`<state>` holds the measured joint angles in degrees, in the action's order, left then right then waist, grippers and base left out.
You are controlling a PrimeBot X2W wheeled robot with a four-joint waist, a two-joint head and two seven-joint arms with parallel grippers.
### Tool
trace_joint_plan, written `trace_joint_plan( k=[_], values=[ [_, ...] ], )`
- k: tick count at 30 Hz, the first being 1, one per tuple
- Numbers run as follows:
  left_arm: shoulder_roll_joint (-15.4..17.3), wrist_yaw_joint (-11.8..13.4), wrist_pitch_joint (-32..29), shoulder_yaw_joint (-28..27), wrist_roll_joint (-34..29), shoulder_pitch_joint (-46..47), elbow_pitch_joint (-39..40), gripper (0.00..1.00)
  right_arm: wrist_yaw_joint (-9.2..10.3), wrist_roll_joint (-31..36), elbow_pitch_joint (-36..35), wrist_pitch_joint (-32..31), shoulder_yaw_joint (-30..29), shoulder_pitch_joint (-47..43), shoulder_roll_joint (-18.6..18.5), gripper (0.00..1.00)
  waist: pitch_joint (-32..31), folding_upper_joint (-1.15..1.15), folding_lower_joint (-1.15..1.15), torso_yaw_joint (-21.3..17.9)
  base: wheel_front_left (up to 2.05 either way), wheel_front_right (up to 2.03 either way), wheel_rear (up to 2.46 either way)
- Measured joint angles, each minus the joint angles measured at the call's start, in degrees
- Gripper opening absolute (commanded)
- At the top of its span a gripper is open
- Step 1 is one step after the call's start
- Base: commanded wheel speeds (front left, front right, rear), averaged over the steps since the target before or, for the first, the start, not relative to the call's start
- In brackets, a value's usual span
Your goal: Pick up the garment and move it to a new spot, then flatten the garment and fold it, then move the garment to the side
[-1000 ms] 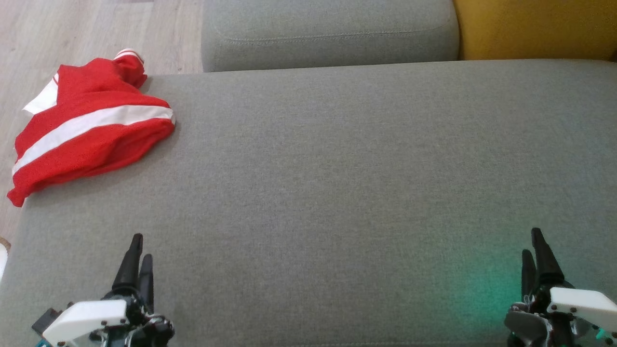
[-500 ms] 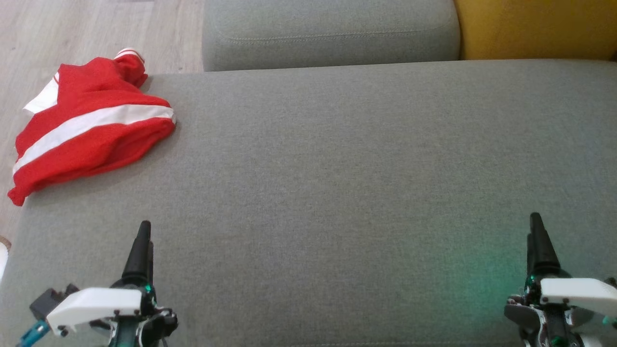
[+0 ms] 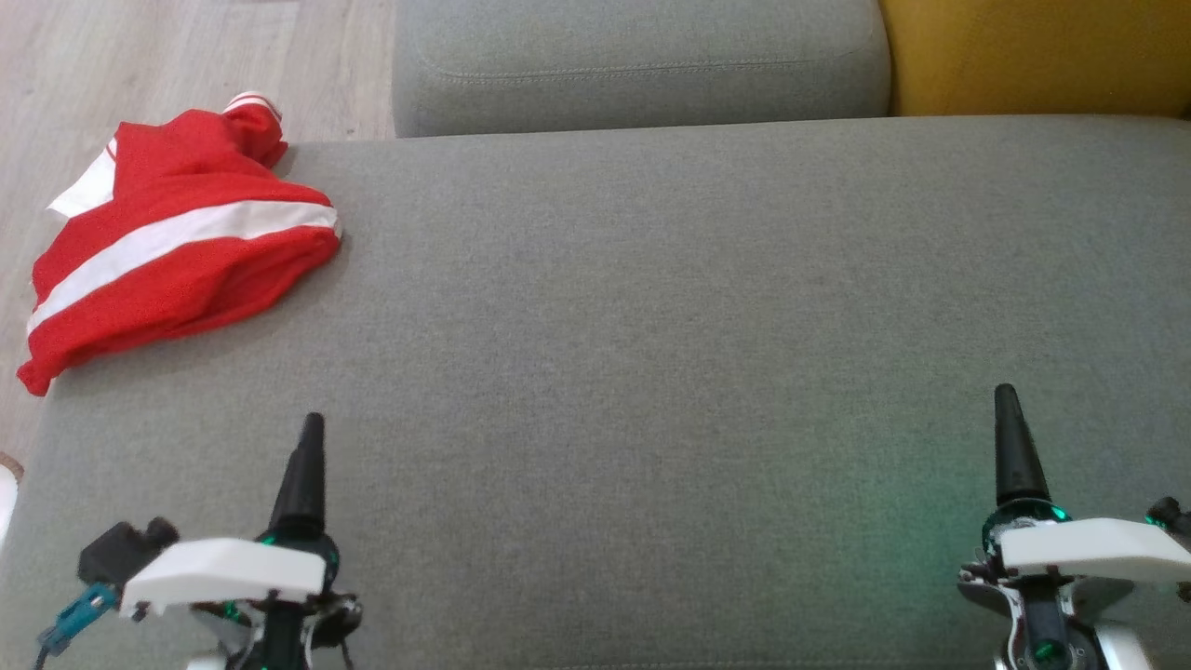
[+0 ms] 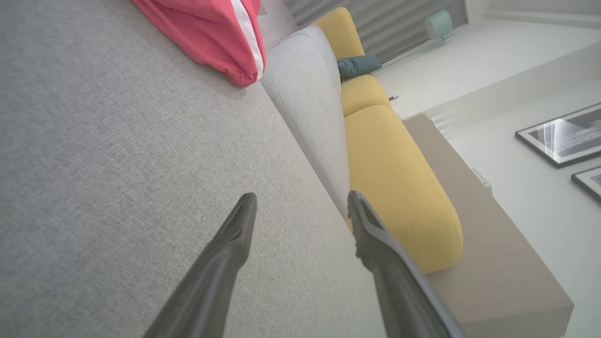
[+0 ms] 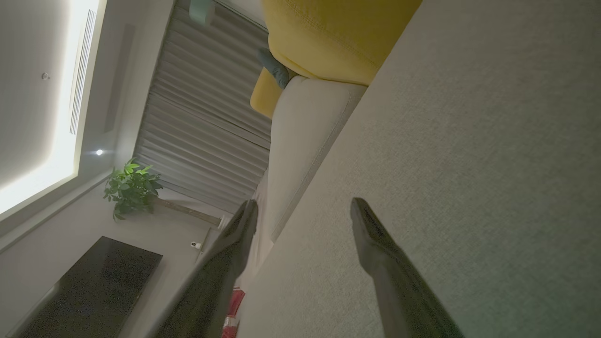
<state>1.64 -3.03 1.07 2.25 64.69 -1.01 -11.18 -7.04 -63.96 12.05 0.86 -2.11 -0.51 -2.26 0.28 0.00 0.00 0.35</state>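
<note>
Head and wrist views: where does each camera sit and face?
Head view: on the head, facing down at grey seat, red garment; left end effector, right end effector below.
Left wrist view: left wrist, along its open fingers across grey seat.
Right wrist view: right wrist, along its open fingers toward yellow cushion.
Shared by all: grey seat.

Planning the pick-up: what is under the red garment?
The red garment lies on the far left corner of the grey seat cushion, its left part past the edge above the wooden floor. The corner itself is covered; anything beneath the cloth cannot be seen.
</note>
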Motion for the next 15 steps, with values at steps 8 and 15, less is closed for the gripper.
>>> trace_joint_plan(
  k=[8,15],
  values=[
    [0.0,0.3,1.2,1.3,-8.1,0.0,0.4,1.0,0.0,7.7,-0.4,1.3,1.7,0.0,0.0,1.0,0.0,0.0,0.0,0.1,0.0,0.0,0.0],
    [0.1,1.0,2.3,2.6,-14.2,0.0,1.1,1.0,0.0,13.6,0.1,2.4,2.6,0.0,0.0,1.0,-0.3,0.0,0.0,0.1,0.0,0.0,0.0]
  ],
)
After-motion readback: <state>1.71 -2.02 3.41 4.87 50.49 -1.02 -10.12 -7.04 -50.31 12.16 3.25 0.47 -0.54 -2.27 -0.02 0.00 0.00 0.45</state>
